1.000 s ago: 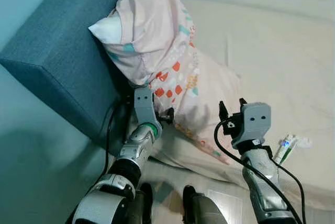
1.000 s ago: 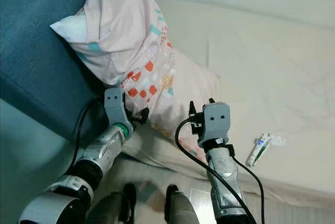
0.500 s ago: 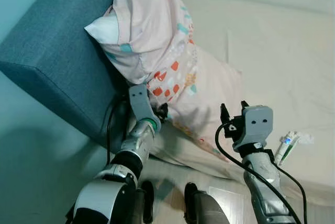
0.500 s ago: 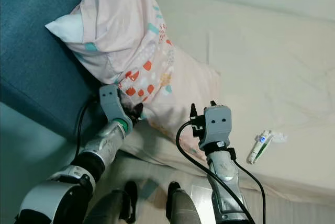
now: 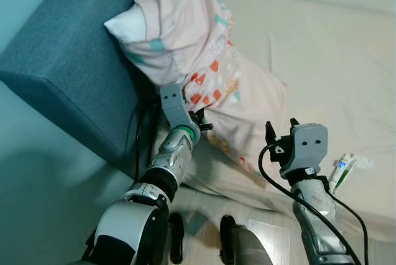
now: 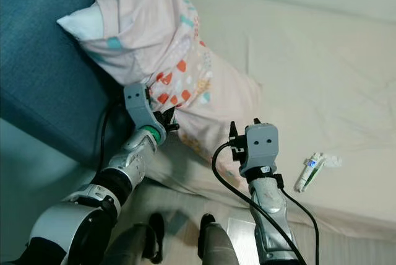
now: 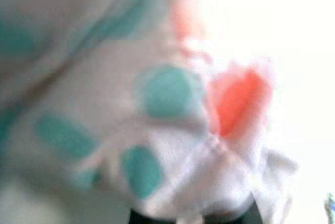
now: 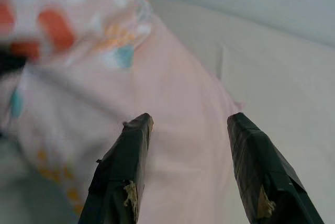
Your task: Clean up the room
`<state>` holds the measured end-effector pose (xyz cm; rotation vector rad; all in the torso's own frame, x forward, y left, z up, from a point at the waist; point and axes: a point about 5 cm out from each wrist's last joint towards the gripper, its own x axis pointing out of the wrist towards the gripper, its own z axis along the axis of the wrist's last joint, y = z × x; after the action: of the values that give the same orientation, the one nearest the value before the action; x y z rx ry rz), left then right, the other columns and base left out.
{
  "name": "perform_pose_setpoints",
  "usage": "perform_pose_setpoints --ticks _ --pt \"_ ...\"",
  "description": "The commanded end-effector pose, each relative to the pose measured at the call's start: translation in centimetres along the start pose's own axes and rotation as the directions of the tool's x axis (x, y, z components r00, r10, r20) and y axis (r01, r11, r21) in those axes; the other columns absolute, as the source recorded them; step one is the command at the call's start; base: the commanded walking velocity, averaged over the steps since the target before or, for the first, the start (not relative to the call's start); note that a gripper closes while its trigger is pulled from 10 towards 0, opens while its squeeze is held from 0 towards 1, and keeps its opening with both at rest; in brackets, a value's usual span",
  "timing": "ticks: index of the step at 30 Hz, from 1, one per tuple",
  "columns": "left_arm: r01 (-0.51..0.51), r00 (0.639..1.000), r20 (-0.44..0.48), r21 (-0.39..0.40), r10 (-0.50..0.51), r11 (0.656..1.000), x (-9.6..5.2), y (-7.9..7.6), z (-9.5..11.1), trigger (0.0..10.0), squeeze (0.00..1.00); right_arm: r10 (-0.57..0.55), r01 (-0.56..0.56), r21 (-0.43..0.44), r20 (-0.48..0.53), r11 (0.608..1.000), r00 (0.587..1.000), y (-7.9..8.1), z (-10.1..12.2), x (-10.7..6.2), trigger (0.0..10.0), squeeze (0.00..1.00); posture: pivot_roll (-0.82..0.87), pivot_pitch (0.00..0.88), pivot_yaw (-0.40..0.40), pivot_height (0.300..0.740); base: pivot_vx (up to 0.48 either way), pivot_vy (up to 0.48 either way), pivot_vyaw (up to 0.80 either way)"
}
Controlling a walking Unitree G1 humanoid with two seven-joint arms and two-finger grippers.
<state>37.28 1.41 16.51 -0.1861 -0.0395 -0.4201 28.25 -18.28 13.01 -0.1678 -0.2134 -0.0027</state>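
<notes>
The left gripper (image 5: 199,118) is pinching a fold of the pink patterned pillow (image 5: 204,60), its fingers pressed together on the cloth at the pillow's lower edge, beside the blue headboard (image 5: 68,60). Over the last second this arm has been pushing up and inward, and the pillow's upper half is now tipping further against the headboard, its white corner (image 5: 124,26) sitting higher than before. In the left wrist view the teal and orange print is blurring past the lens, which suggests the cloth is moving as it is being pulled.

The right gripper (image 8: 188,169) is hovering with its two black fingers (image 8: 121,174) spread wide, just above the pillow's lower flank and not touching it; it has been drifting slightly toward the robot's right.

On the cream bedsheet (image 5: 322,54), well apart from the pillow, a small tube (image 5: 339,172) is lying near the mattress edge beside the right arm. Judging from this, the pillow is being straightened first, and the tube is waiting to be tidied.
</notes>
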Motion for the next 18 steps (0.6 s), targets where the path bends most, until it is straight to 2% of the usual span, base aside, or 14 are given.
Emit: perform_pose_setpoints --ticks 1,3,4,5,7,9,12,13,14,15,18 --pt "0.174 0.979 0.107 0.016 -0.175 0.985 -0.7 -4.8 0.1 0.0 0.0 -0.004 0.004 0.0 -0.033 1.0 0.999 0.0 -0.7 -0.4 10.0 0.0 -0.15 0.283 0.102 0.74 0.0 0.0 0.0" --pt "0.23 0.952 0.182 0.106 -0.247 0.967 -2.1 -4.4 1.2 0.0 0.0 -0.002 0.002 0.002 -0.035 1.0 0.999 0.0 -0.8 -0.3 10.0 0.0 -0.13 0.28 0.096 0.74 0.0 0.0 0.0" --pt "0.23 0.952 0.182 0.106 -0.247 0.967 -2.1 -4.4 1.2 0.0 0.0 -0.002 0.002 0.002 -0.035 1.0 0.999 0.0 -0.8 -0.3 10.0 0.0 -0.13 0.28 0.096 0.74 0.0 0.0 0.0" --pt "0.247 0.942 0.201 0.132 -0.27 0.96 -2.7 -4.3 1.5 0.0 0.0 -0.001 0.001 0.003 -0.036 1.0 0.999 0.0 -0.8 -0.2 10.0 0.0 -0.13 0.28 0.096 0.74 0.0 0.0 0.0" --pt "0.244 0.936 0.201 0.219 -0.288 0.945 -4.0 -3.6 2.1 0.0 0.0 0.006 -0.006 0.006 -0.036 1.0 0.999 0.1 -0.9 0.1 10.0 0.0 -0.12 0.273 0.089 0.74 0.0 0.0 0.0" --pt "0.236 0.938 0.197 0.242 -0.286 0.941 -4.3 -3.3 2.2 0.0 0.0 0.009 -0.009 0.008 -0.036 1.0 0.999 0.2 -0.9 0.2 10.0 0.0 -0.12 0.272 0.088 0.74 0.0 0.0 0.0" --pt "0.156 0.954 0.184 0.367 -0.236 0.917 -4.3 -1.9 3.4 0.0 0.0 0.018 -0.018 0.01 -0.03 1.0 0.999 0.3 -0.8 0.6 10.0 0.0 -0.11 0.261 0.082 0.74 0.0 0.0 0.0" --pt "0.119 0.958 0.188 0.423 -0.216 0.898 -4.1 -1.3 4.1 0.0 0.0 0.021 -0.02 0.01 -0.03 1.0 0.999 0.3 -0.8 0.6 10.0 0.0 -0.1 0.256 0.077 0.74 0.0 0.0 0.0" --pt "0.119 0.958 0.188 0.423 -0.216 0.898 -4.1 -1.3 4.1 0.0 0.0 0.021 -0.02 0.01 -0.03 1.0 0.999 0.3 -0.8 0.6 10.0 0.0 -0.1 0.256 0.077 0.74 0.0 0.0 0.0" --pt "0.064 0.959 0.208 0.506 -0.193 0.86 -3.5 -0.5 5.4 0.0 0.0 0.024 -0.024 0.01 -0.03 1.0 0.999 0.4 -0.8 0.7 10.0 0.0 -0.1 0.253 0.075 0.74 0.0 0.0 0.0" --pt "0.011 0.955 0.227 0.613 -0.19 0.79 -2.8 0.3 7.1 0.0 0.0 0.028 -0.028 0.01 -0.029 1.0 0.999 0.4 -0.8 0.9 10.0 0.0 -0.1 0.249 0.072 0.74 0.0 0.0 0.0"
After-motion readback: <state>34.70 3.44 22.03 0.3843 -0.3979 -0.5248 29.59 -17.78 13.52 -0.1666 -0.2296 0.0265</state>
